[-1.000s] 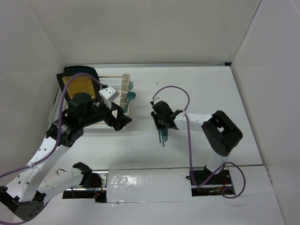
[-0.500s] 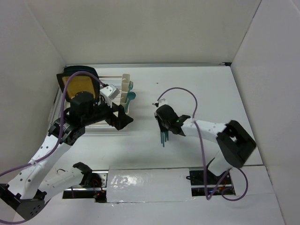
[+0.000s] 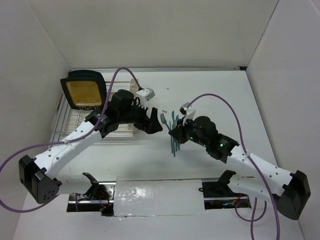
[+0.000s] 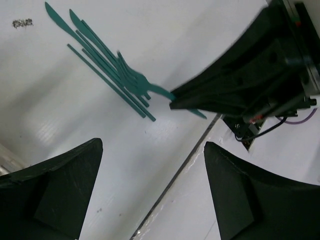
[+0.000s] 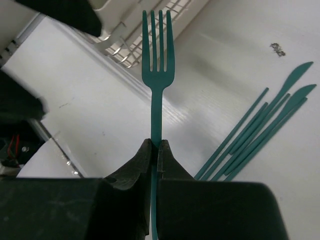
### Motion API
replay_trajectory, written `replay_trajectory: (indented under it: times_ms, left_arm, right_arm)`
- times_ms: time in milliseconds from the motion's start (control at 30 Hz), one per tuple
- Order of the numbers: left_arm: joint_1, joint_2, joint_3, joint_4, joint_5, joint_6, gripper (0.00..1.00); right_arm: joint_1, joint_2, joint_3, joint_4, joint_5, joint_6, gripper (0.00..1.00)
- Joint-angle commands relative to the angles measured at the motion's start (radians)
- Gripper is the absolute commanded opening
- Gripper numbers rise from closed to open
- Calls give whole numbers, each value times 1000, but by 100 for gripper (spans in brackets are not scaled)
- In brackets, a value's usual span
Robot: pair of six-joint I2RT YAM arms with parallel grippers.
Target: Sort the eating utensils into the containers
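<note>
1. The worktop (image 3: 225,90) is carrying a bunch of teal utensils (image 3: 174,141) near its middle
2. The left claw (image 4: 152,145) is hanging wide open near them, gripping nothing
3. The right claw (image 5: 156,145) is pinching one fork (image 5: 157,75) by its handle, tines pointing away

From above the light is bright, even and diffuse, leaving the white table (image 3: 220,95) nearly flat, with only soft pale shadows under the arms and patchy glare on the glossy white strip (image 3: 160,192) at the near edge. In the left wrist view the black fingers (image 4: 55,195) of the left gripper (image 4: 152,145) are underexposed, soft-edged slabs, while the teal-green plastic utensils (image 4: 110,65) lying on the table are fairly crisp. In the right wrist view the slim teal-green plastic fork (image 5: 158,75) is sharp against a faintly glossy surface, the pale wire rack (image 5: 125,54) behind looks softer, and the right gripper (image 5: 156,146) is almost featureless black.
</note>
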Motion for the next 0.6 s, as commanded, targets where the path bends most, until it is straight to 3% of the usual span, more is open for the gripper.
replay_trajectory:
  times_ms: [0,400,500,533,567]
  left_arm:
    - [-17,31,74,64,-82,-64,95]
    - [-25,129,146,76,-147,-70,89]
    - [-33,132,143,93,-128,-70,80]
    - [-33,137,146,90,-128,-65,71]
    - [-37,143,152,85,-121,-61,71]
  right_arm:
    - [14,-61,-20,39,-70,-22,0]
    - [17,-115,-11,20,-99,-36,0]
    - [23,-115,0,11,-99,-36,0]
    - [20,-112,12,2,-90,-33,0]
    - [18,-106,12,2,-79,-31,0]
